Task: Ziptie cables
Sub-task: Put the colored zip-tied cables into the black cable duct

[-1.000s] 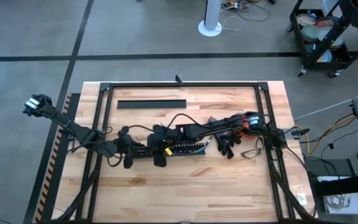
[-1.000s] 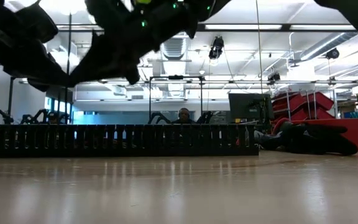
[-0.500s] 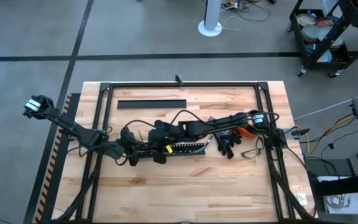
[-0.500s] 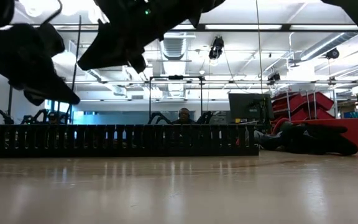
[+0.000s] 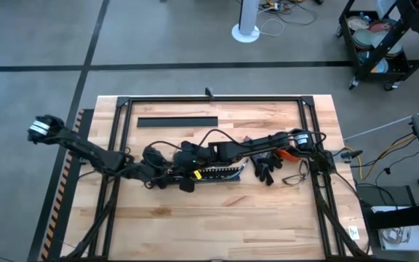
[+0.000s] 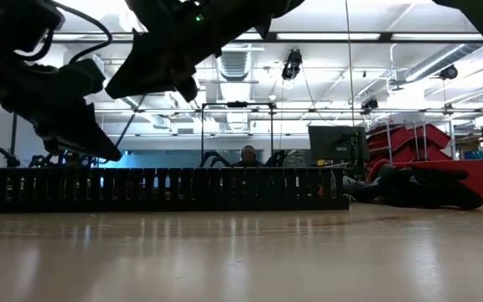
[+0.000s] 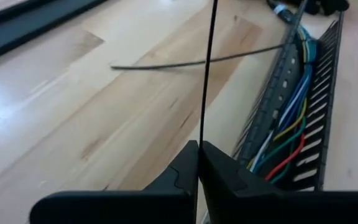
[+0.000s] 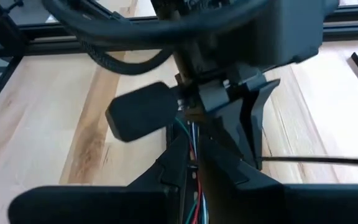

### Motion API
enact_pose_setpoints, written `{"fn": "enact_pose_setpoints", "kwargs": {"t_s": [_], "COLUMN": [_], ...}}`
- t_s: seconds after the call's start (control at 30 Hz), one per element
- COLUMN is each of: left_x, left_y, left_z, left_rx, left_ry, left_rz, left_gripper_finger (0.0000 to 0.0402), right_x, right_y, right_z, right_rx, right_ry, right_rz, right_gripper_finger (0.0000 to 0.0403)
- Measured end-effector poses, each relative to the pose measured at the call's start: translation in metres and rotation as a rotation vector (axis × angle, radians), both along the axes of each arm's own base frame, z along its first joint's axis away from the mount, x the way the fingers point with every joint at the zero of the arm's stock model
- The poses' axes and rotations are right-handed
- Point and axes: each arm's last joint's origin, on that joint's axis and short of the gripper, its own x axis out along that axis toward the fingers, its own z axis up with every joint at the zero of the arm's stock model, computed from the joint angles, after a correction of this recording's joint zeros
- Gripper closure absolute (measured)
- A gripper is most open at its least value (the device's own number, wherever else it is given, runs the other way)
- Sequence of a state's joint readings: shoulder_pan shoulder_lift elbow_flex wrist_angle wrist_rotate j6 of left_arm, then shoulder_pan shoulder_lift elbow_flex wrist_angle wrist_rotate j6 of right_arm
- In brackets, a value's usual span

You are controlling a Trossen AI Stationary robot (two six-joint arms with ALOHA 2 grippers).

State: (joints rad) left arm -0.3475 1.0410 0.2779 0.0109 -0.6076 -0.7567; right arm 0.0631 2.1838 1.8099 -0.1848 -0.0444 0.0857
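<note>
- High view: your landmark is the black comb-toothed duct (image 5: 213, 173), lying across the middle of the wooden table (image 5: 268, 218). Both of your arms meet over its left part.
- Your left gripper (image 7: 199, 163) sits at the duct's left part. In the left wrist view its fingers are pressed together on a ziptie (image 7: 206, 74), a thin dark strip that stands straight out from the fingertips.
- A second ziptie (image 7: 197, 61) lies flat on the wood beside the duct, crossing behind the held one and reaching the duct's toothed wall.
- The cables (image 7: 288, 134) lie inside the duct, running along its channel; in the left wrist view they show blue, yellow, green and red.
- Your right gripper (image 8: 191, 163) is over the duct's left part, right next to the left gripper. Its fingers are drawn nearly together well above the coloured cables there; they do not pinch them.
- A flat black strip (image 5: 177, 121) lies on the table well beyond the duct, towards the far edge.
- Low view: the duct's toothed wall (image 6: 166, 189) stands across the table, with both arms dark above its left part and a person (image 6: 247, 156) seated in the room behind.
</note>
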Motion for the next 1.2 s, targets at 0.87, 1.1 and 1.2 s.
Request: {"fn": "enact_pose_setpoints", "kwargs": {"t_s": [0.87, 1.1, 1.2], "left_x": [0.008, 0.008, 0.007], "left_y": [0.012, 0.012, 0.012], "left_z": [-0.01, -0.01, -0.01], "left_rx": [-0.083, -0.091, -0.097], "left_ry": [0.083, 0.081, 0.081], "left_rz": [-0.026, -0.034, -0.041], "left_gripper_finger": [0.0402, 0.0402, 0.0402], "right_x": [-0.001, 0.009, 0.012], "right_y": [0.03, 0.032, 0.032], "right_z": [-0.01, -0.06, -0.067], "right_rx": [-0.017, -0.043, -0.039], "right_ry": [0.011, 0.063, 0.039], "right_rz": [0.175, 0.004, -0.021], "right_gripper_finger": [0.038, 0.04, 0.0401]}}
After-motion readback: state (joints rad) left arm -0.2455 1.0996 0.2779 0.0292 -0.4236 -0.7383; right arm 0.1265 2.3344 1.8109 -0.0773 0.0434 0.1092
